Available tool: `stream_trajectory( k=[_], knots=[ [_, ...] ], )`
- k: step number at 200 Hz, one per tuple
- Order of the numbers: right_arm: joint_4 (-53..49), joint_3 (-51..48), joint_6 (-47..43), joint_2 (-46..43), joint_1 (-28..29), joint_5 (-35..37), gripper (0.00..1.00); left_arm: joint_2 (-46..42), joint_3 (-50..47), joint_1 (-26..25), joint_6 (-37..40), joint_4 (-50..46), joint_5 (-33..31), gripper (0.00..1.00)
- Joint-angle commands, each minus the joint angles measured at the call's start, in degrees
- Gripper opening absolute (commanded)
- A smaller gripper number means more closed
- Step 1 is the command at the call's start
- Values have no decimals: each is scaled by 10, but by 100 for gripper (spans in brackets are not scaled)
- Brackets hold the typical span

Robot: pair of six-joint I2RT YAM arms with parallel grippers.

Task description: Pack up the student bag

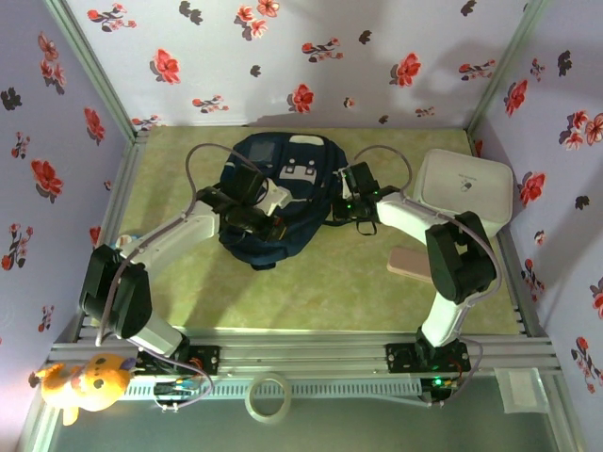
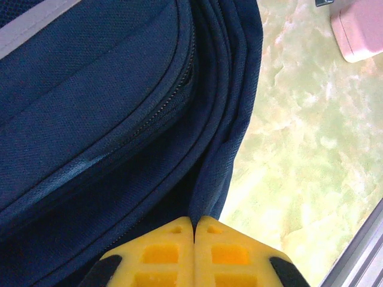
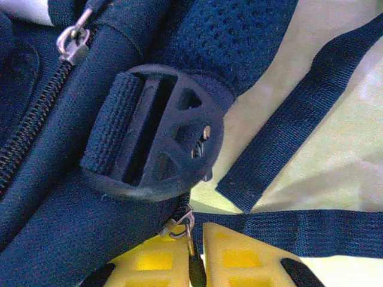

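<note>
Two robot arms work on a navy bag (image 1: 292, 231) lying mid-table (image 1: 320, 292), with both pincers on it.

We see the green table, the bag in the middle of it toward the back wall, and a white box (image 1: 466, 184) to its right. The left pincer (image 2: 193, 226) is pressed together on what looks like a fold at the bag's edge. The right pincer (image 3: 196, 239) pinches a zip pull (image 3: 192, 260) just below a round black buckle (image 3: 158, 134). We judge that the step in hand is opening the zip. The left should hold the fabric taut while the right draws the pull along the zip's line rather than upward, clear of the loose strap (image 3: 287, 119) beside it.
</note>
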Motion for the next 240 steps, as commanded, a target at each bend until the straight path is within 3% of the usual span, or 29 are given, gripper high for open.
stream_trajectory(
  k=[1, 31, 55, 80, 92, 147, 179, 215, 240],
  knots=[
    [-42, 32, -19, -1, -42, 141, 12, -36, -13, 0, -12, -106, -1, 0],
    [-54, 53, -22, 11, -43, 94, 15, -24, -3, 0, -15, -102, -3, 0],
    [-15, 25, -26, -35, -43, -20, 31, -15, 9, 0, -25, -90, -5, 0],
    [3, -17, -31, -113, -42, -93, 48, -24, 6, -3, -43, -46, -2, 20],
    [12, -40, -22, -148, -44, -84, 55, -26, 11, -3, -39, -36, -5, 34],
    [61, -132, 14, -244, -45, -26, 87, -4, 50, -21, 17, -12, -98, 58],
    [86, -169, 37, -262, -45, 18, 94, 60, 115, -49, 47, -49, -154, 61],
    [83, -195, 60, -282, -58, 70, 95, 145, 193, -91, 45, -93, -237, 62],
    [85, -214, 74, -298, -72, 76, 95, 195, 234, -110, 33, -117, -262, 60]
  ],
)
